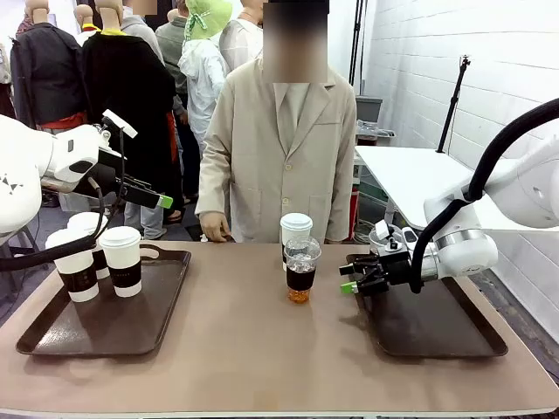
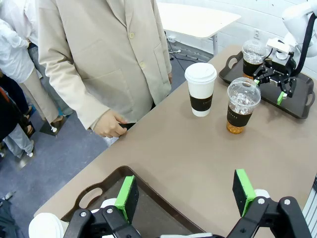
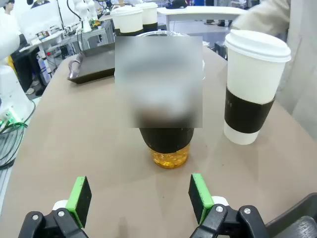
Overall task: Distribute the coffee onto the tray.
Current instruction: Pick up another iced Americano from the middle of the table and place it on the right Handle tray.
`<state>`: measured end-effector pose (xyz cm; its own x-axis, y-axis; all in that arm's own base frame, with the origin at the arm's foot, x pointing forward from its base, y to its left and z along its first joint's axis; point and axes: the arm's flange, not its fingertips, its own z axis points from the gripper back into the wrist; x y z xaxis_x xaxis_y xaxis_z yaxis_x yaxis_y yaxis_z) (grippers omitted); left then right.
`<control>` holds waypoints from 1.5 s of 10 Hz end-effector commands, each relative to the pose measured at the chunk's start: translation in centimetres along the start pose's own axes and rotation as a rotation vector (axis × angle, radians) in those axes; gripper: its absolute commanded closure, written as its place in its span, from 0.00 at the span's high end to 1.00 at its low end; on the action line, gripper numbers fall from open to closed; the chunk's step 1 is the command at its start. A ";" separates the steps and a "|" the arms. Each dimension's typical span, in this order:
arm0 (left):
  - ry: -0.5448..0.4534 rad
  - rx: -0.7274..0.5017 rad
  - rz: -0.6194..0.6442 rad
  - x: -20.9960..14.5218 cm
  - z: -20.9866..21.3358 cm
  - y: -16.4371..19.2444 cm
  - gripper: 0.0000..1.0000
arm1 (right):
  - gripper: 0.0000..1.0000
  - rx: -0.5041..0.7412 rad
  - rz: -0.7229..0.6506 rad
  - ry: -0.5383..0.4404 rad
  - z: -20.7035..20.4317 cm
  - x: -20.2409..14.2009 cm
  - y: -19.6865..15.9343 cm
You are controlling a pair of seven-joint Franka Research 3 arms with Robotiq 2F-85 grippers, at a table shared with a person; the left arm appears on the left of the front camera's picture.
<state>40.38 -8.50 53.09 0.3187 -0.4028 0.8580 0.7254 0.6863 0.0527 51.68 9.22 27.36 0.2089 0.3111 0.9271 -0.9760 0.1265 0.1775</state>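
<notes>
right wrist view | right tool (image 3: 140, 198) is hanging wide apart, holding nothing | iced cup (image 3: 167, 146) is standing on the table (image 3: 74, 144) just ahead, white cup (image 3: 252, 89) close beside | a finger could be bumping either cup, tipping drink out

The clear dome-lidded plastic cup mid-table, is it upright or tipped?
Upright: the clear dome-lidded plastic cup stands on its base on the brown tabletop, dome lid on top.

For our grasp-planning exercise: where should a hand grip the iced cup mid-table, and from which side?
Likely the iced cup at its dark sleeve, level from the right tray's side: it stands upright, the open right hand faces it, and a paper cup crowds its far side.
</notes>
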 end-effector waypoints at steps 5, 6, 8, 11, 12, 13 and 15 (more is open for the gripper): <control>0.010 -0.003 0.008 -0.1 0.1 -0.1 1.00 | 1.00 -0.026 -0.030 0.000 -2.7 -0.1 0.6; 0.010 -0.003 0.008 -0.1 0.1 -0.1 1.00 | 1.00 -0.024 -0.031 0.005 -2.8 -0.1 0.6; 0.010 -0.003 0.008 -0.1 0.1 -0.1 1.00 | 1.00 -0.029 -0.039 0.003 -2.5 -0.2 0.7; 0.010 -0.003 0.008 -0.1 0.1 -0.1 1.00 | 1.00 -0.032 -0.055 -0.001 -1.5 -0.7 2.0; 0.010 -0.003 0.008 -0.1 0.1 -0.1 1.00 | 1.00 -0.038 -0.061 -0.004 -1.2 -0.7 2.3; 0.010 -0.003 0.008 -0.1 0.1 -0.1 1.00 | 1.00 -0.038 -0.063 -0.005 -1.0 -0.7 2.4; 0.010 -0.003 0.008 -0.1 0.1 -0.1 1.00 | 1.00 -0.039 -0.063 -0.006 -0.9 -0.6 2.5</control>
<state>40.38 -8.50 53.09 0.3188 -0.4028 0.8580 0.7254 0.6863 0.0526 49.68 10.08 26.60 0.2526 0.3102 0.9165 -0.9641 0.1606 0.2114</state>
